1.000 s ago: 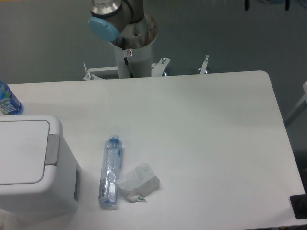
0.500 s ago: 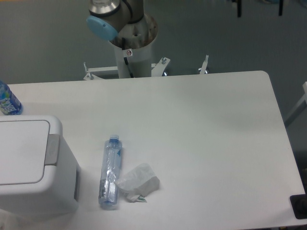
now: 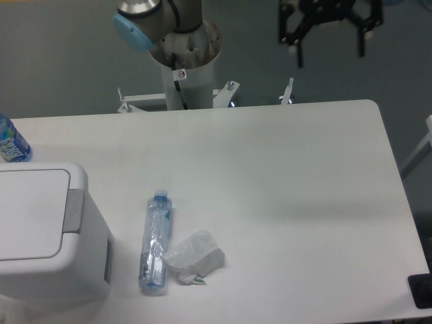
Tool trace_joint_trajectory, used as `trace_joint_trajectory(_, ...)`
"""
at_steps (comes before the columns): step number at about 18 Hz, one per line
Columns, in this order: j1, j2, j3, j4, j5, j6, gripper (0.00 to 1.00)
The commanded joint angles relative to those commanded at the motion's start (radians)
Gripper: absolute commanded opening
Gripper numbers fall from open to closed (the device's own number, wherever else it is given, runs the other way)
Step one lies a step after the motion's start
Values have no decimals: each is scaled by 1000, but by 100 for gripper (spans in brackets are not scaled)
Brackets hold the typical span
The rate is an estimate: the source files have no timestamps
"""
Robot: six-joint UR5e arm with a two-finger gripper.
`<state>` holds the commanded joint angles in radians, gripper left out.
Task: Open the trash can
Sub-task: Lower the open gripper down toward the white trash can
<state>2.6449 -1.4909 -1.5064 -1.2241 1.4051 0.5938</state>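
The trash can [image 3: 47, 236] is a large white bin at the table's front left corner, its flat lid down and a grey push tab [image 3: 73, 210] on its right side. My gripper [image 3: 329, 48] hangs high at the top right, above the table's far edge, far from the bin. Its two black fingers stand well apart, open, with nothing between them.
A clear plastic bottle [image 3: 154, 241] lies on the table just right of the bin, with a crumpled white wrapper [image 3: 194, 257] beside it. Another blue-labelled bottle [image 3: 11, 140] stands at the left edge behind the bin. The arm's base column [image 3: 185, 67] rises behind the table.
The gripper has come down into view at the top right; before, only its fingertips showed at the top edge. The arm's blue-capped joint has shifted left.
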Motion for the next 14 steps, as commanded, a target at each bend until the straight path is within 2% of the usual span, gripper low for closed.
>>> trace_joint_trajectory(3, -104, -37, 5, 0, 0, -69, 100)
trace_joint_trajectory(5, -199, -90, 20, 17, 0, -222, 100)
trace_joint_trajectory(6, -247, -129, 28, 79, 0, -303, 100)
trace_joint_trajectory(7, -278, -156, 28, 165, 0, -378, 100)
trace_joint_trajectory(8, -295, -172, 28, 210, 0, -426, 100)
trace_joint_trajectory(10, -316, -190, 28, 251, 2, -488, 100)
trace_joint_trajectory(14, -358, -207, 28, 255, 0, -523, 100)
